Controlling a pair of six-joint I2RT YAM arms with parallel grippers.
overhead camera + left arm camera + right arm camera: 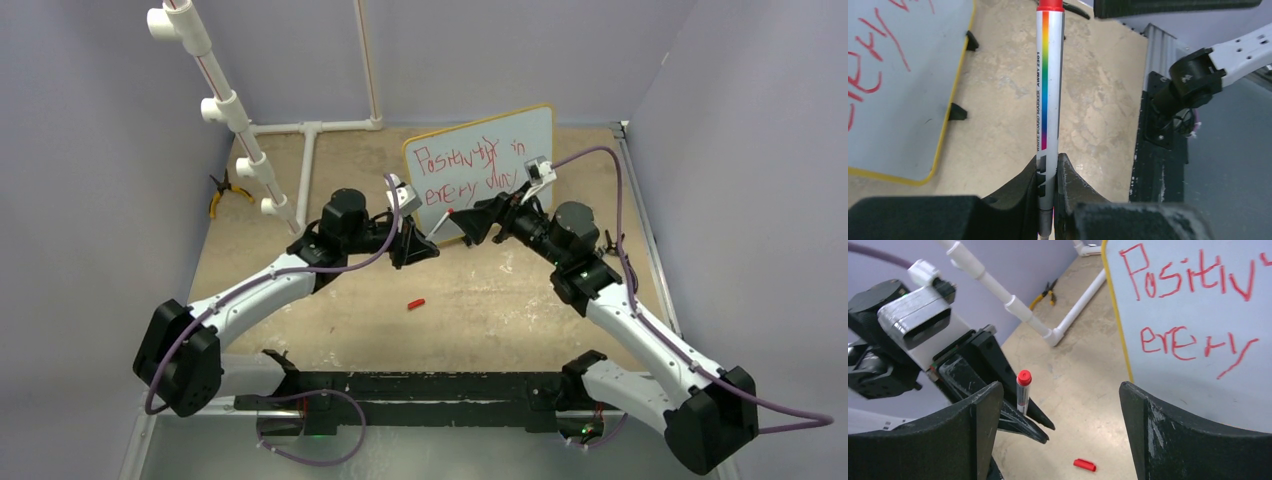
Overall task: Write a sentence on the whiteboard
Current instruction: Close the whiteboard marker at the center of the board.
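Observation:
The whiteboard [520, 135] stands tilted at the back middle of the table, and it also fills the upper right of the right wrist view [1198, 370]. The sentence [468, 163] runs across it in two lines of scrawly red marker. My left gripper [1049, 170] is shut on a white whiteboard marker [1049, 90] with a rainbow stripe and a red end. It holds the marker just in front of the board's lower left corner [415, 245]. My right gripper [1059, 390] stands open and empty close beside that marker [1022, 390], facing the left gripper.
A loose red marker cap [416, 302] lies on the tan tabletop in front of the grippers. A white PVC pipe frame [235, 110] rises at the back left, with yellow-handled pliers [225, 192] beside it. Purple walls enclose the table. A black rail [420, 385] spans the near edge.

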